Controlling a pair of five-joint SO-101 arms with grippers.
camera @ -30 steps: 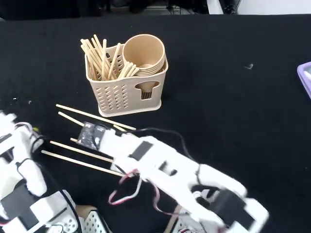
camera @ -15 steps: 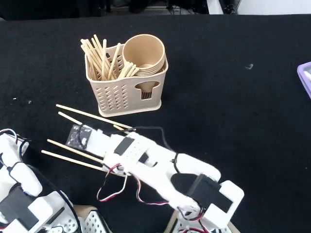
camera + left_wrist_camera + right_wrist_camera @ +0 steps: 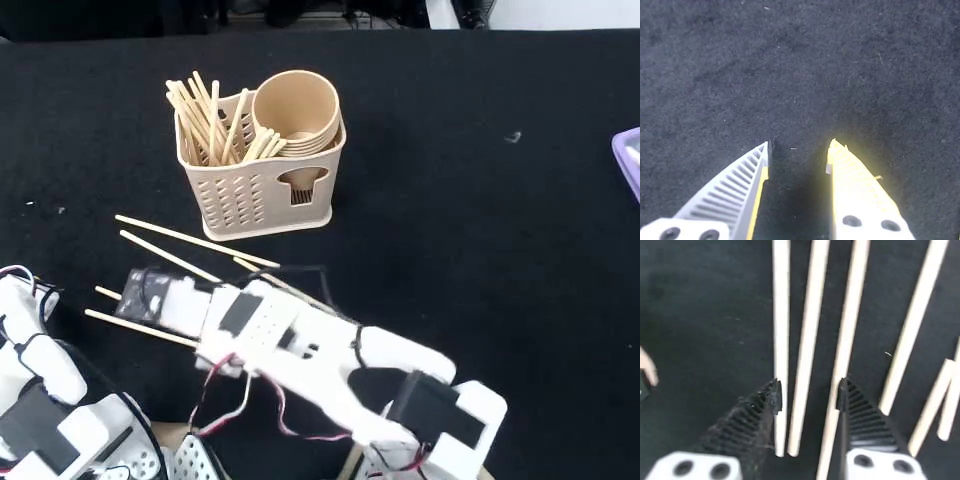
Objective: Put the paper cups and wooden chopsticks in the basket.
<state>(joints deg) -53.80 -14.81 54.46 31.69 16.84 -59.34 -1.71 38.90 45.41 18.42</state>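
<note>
A beige basket (image 3: 262, 192) stands at the back left of the black table, with several wooden chopsticks (image 3: 205, 120) and stacked paper cups (image 3: 296, 108) inside it. More loose chopsticks (image 3: 195, 240) lie on the cloth in front of it. My right gripper (image 3: 128, 292) hangs low over these. In the right wrist view it (image 3: 808, 389) is open, one chopstick (image 3: 811, 315) running between its black fingers and others just beside each tip. My left gripper (image 3: 799, 145) is open over bare black cloth, and its arm (image 3: 35, 400) sits at the near left corner.
A purple object (image 3: 628, 160) pokes in at the table's right edge. The right arm (image 3: 330, 350) stretches across the near middle, covering parts of the loose chopsticks. Black cloth (image 3: 480, 250) spreads out right of the basket.
The right arm has swung to the left along the loose chopsticks, its gripper now near their left ends. The left arm drew back toward the near left corner.
</note>
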